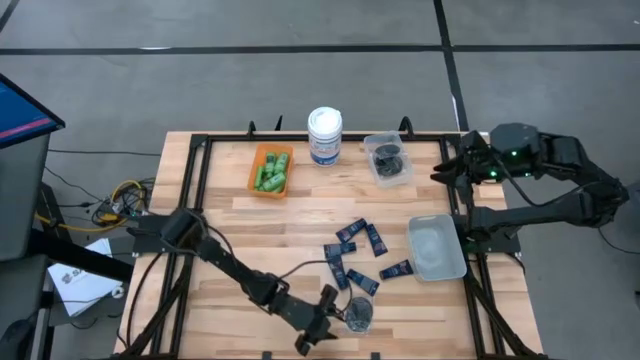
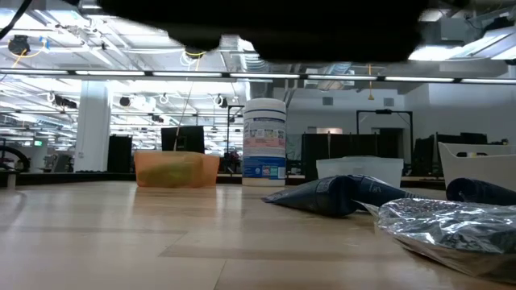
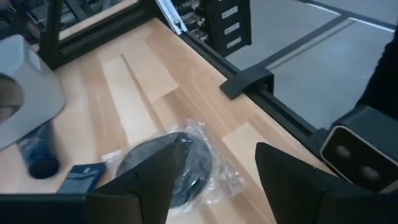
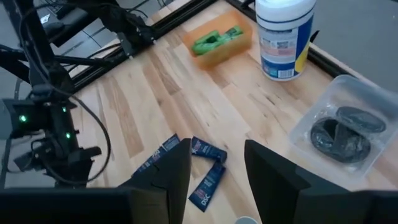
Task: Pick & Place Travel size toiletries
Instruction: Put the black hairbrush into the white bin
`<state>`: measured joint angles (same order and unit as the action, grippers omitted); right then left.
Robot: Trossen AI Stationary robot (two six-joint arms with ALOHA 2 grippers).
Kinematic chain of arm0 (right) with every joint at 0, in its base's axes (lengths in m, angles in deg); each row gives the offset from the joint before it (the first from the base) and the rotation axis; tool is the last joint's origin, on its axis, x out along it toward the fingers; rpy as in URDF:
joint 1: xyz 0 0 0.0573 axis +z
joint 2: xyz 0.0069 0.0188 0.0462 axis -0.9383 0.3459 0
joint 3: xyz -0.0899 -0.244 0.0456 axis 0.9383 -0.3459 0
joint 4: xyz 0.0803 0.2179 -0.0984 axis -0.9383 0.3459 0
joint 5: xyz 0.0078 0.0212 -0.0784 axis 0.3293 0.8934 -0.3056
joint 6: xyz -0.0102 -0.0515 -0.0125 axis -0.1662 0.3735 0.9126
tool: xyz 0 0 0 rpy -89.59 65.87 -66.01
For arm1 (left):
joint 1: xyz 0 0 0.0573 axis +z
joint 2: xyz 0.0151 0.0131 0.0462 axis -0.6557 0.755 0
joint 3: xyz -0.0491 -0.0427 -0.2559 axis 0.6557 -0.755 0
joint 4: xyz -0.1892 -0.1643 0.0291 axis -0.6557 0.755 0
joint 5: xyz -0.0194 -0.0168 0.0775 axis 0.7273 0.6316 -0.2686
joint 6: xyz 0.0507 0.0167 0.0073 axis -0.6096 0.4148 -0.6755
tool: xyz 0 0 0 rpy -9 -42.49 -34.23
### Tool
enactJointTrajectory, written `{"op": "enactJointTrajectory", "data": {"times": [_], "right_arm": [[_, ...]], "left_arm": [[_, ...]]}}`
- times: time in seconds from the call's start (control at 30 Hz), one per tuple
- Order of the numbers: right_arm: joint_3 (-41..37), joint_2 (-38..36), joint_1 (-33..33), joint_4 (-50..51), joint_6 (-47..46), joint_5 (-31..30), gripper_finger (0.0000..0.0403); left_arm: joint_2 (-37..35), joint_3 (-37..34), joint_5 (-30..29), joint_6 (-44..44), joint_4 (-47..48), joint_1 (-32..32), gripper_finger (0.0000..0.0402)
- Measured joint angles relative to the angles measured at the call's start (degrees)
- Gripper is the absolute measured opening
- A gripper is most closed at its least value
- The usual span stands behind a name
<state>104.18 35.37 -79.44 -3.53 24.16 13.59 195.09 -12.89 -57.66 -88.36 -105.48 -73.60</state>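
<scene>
Writing: none can be read; the large white canister with a blue label (image 1: 324,135) shows only blurred print in the low view and the right wrist view.
Surface: pale wooden table (image 1: 240,250) inside a black metal frame.
Room: grey floor with dark lines from above; the low view shows a wide hall with ceiling lights and dark screens.
Far edge: orange plastic bin (image 1: 270,170) of bright green little bottles (image 1: 271,172), the canister, then a clear plastic bin (image 1: 389,158) holding black round discs (image 4: 341,132).
Middle: dark navy blue small tubes (image 1: 361,250) scattered, beside an empty clear tray (image 1: 437,247) toward the right edge.
Left gripper (image 1: 335,315): near the front edge, fingers spread, short of and above a black round disc in a clear crinkled packet (image 3: 177,163), grasping nothing.
Right gripper (image 1: 446,170): at the far right corner, fingers apart, holding nothing.
Views: the left wrist view and the low view show the packet's crinkles plainly; only the low view shows the hall.
</scene>
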Motion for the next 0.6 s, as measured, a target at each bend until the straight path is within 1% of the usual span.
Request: {"op": "enactJointTrajectory", "data": {"times": [0.13, 0.3, 0.37, 0.6], "right_arm": [[-0.44, 0.0, 0.0, 0.16, -1.12, 0.02, 0.0137], [-1.26, -0.03, -0.04, 0.11, -1.08, 0.02, 0.0137], [-1.71, -0.03, -0.04, -0.05, -1.06, 0.01, 0.0137], [-3.68, -0.03, -0.04, -0.26, -0.93, 0.0, 0.0134]], "left_arm": [[3.24, 2.58, -1.06, -0.32, -0.67, 0.18, 0.0211], [6.55, 4.22, -0.49, -2.52, -1.34, 0.31, 0.0215], [7.3, 4.45, 0.55, -2.49, -1.78, 0.21, 0.0216], [7.71, 4.46, 0.46, -2.48, -2.14, -0.83, 0.0215]]}}
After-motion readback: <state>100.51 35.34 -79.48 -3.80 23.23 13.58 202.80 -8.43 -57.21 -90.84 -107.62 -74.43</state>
